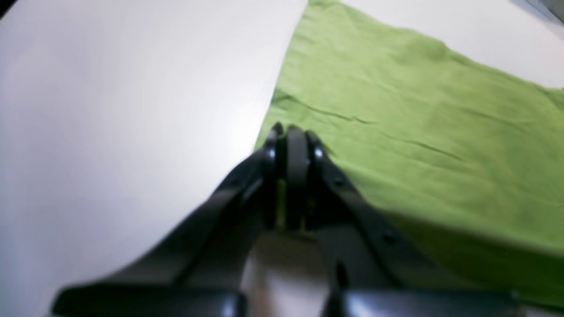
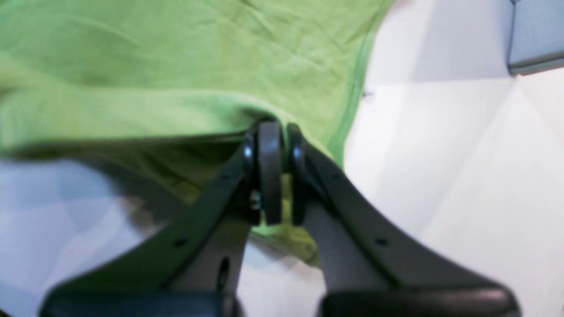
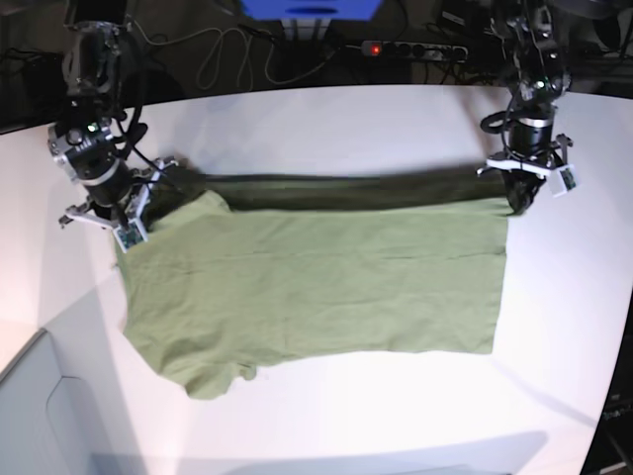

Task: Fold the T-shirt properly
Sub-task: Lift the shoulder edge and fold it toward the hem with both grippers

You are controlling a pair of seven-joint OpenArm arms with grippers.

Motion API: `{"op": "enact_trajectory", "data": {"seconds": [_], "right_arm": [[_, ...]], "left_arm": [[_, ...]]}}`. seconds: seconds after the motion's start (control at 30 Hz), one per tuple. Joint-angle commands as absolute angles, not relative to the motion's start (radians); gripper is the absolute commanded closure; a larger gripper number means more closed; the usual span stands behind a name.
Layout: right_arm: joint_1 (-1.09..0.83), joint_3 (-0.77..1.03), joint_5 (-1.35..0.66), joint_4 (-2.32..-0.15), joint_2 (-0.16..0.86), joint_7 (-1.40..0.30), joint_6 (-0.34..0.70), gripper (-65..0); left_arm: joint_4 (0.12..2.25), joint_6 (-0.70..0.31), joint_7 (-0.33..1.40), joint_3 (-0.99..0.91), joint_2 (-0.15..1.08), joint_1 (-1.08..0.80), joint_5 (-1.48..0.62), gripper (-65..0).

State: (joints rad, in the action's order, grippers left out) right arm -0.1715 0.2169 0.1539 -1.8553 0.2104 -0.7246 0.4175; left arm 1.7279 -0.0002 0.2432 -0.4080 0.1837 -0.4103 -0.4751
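Observation:
The green T-shirt lies spread across the white table, with its far edge lifted into a long raised fold. My left gripper is shut on the right end of that edge. In the left wrist view the left gripper pinches the T-shirt at its corner, with cloth showing between the pads. At the left end, near a sleeve, my right gripper is shut on the fabric. In the right wrist view the right gripper holds the T-shirt, and a fold hangs below it.
A power strip with a red light, cables and a blue box sit behind the table's far edge. The table's curved front-left edge borders a grey panel. A grey object shows at the right wrist view's top right.

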Motion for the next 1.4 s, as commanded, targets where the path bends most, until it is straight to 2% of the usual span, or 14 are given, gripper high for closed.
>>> {"op": "enact_trajectory", "data": {"seconds": [0.0,0.2,0.47,0.87,1.1,1.17,1.23,1.37], "right_arm": [[-0.143,0.209,0.151,-1.857,0.219,-0.702,0.429,-0.1],[-0.044,0.134,0.151,-1.768,0.232,-0.702,0.429,-0.1],[0.035,0.131,0.151,-1.687,0.232,-0.700,0.429,-0.1],[0.047,0.128,0.151,-1.652,0.225,-0.700,0.429,-0.1],[0.047,0.068,0.151,-1.652,0.228,-0.700,0.429,-0.2],[0.047,0.068,0.151,-1.652,0.226,-0.702,0.429,-3.9],[0.045,0.068,0.151,-1.652,0.226,-0.704,0.429,-12.9],[0.042,0.073,0.151,-1.661,0.231,-0.700,0.456,-37.7]], "left_arm": [[1.735,0.001,0.217,-0.412,0.194,-0.401,-0.478,0.0],[1.670,0.001,0.217,-0.410,0.214,-0.352,-0.479,0.0],[1.601,0.001,0.217,-0.410,0.225,-0.294,-0.479,0.0],[1.590,0.001,0.217,-0.404,0.225,-0.249,-0.479,0.0],[1.590,0.001,0.219,-0.401,0.222,-0.228,-0.479,0.0],[1.592,0.001,0.220,-0.401,0.225,-0.228,-0.481,0.0],[1.598,0.004,0.269,-0.404,0.225,-0.228,-0.486,-2.4],[1.618,0.002,0.351,-0.412,0.223,-0.206,-0.483,-24.4]]}}
